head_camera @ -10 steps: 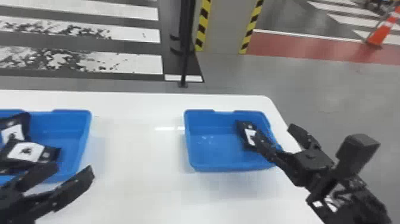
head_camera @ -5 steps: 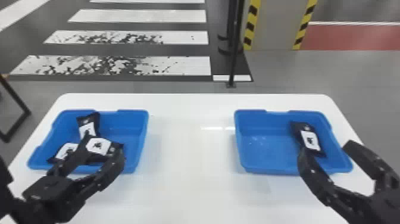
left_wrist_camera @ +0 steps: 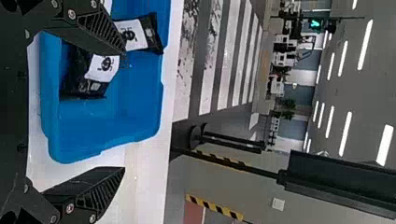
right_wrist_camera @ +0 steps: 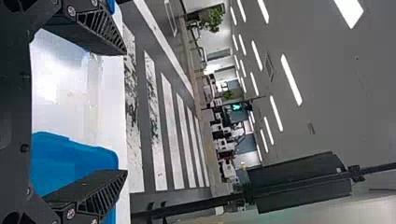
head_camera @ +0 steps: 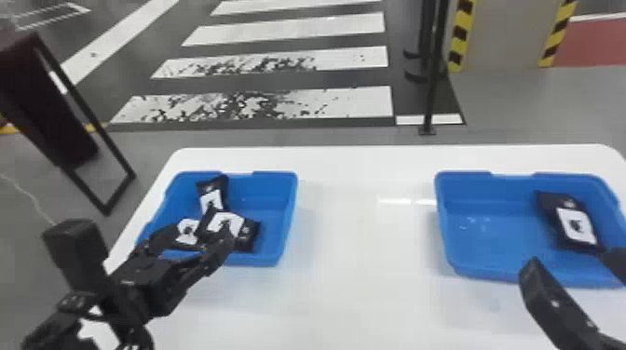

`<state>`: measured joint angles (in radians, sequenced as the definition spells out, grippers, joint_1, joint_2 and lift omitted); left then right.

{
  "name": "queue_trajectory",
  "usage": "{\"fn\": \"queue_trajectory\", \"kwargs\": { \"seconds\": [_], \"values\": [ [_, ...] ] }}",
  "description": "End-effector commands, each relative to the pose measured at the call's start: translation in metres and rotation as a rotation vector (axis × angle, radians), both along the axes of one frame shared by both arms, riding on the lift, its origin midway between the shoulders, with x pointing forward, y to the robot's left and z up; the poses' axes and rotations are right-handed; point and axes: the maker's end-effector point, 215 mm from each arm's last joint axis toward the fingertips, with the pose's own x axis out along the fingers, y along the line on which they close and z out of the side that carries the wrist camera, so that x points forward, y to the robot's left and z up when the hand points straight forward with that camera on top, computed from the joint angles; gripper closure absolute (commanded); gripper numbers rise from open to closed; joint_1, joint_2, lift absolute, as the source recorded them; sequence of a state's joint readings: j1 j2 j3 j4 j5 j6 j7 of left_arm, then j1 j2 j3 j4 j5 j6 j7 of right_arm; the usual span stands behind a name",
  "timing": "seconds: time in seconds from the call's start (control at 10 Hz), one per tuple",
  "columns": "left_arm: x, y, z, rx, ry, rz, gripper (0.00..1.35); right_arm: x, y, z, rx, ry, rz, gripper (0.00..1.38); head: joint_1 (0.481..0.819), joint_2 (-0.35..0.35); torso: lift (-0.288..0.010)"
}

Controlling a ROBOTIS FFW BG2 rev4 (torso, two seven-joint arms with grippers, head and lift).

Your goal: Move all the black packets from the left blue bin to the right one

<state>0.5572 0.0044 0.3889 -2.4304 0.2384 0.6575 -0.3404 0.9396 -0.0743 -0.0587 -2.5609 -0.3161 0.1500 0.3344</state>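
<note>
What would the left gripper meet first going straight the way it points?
Probably nothing close by, as it points nearly level, out over the left blue bin; depth is hard to judge.

The left arm (head_camera: pixel 135 293) comes in from the head view's lower left, leaning across the left edge of the table (head_camera: pixel 354 298). The left gripper (head_camera: pixel 198 235) hangs just inside that edge, pointing forward, with its fingers spread wide. The right gripper (head_camera: pixel 570 260), its fingers also well parted, lies short of the far right corner and seems tilted inward, though the view crops it.
</note>
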Motion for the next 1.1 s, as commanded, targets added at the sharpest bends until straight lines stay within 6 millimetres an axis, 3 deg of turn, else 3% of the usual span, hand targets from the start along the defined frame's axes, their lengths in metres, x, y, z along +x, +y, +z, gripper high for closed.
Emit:
{"fn": "queue_trajectory", "kwargs": {
  "seconds": [0.0, 0.2, 0.6, 0.8, 1.0],
  "values": [
    [0.016, 0.021, -0.018, 0.022, 0.051, 0.031, 0.17, -0.001, 0.005, -0.003, 0.015, 0.011, 0.013, 0.13, 0.695, 0.235, -0.140],
    [0.040, 0.051, -0.041, 0.028, 0.098, 0.081, 0.17, -0.002, 0.007, -0.008, 0.034, 0.030, 0.018, 0.13, 0.695, 0.275, -0.140],
    [0.080, 0.073, -0.074, -0.018, 0.160, 0.116, 0.17, -0.005, 0.018, -0.013, 0.048, 0.054, 0.049, 0.13, 0.695, 0.330, -0.140],
    [0.099, 0.075, -0.091, -0.037, 0.194, 0.113, 0.17, -0.005, 0.020, -0.018, 0.053, 0.068, 0.056, 0.13, 0.695, 0.338, -0.140],
    [0.118, 0.063, -0.108, -0.068, 0.235, 0.084, 0.18, -0.006, 0.022, -0.023, 0.064, 0.080, 0.060, 0.13, 0.695, 0.334, -0.140]
  ]
}}
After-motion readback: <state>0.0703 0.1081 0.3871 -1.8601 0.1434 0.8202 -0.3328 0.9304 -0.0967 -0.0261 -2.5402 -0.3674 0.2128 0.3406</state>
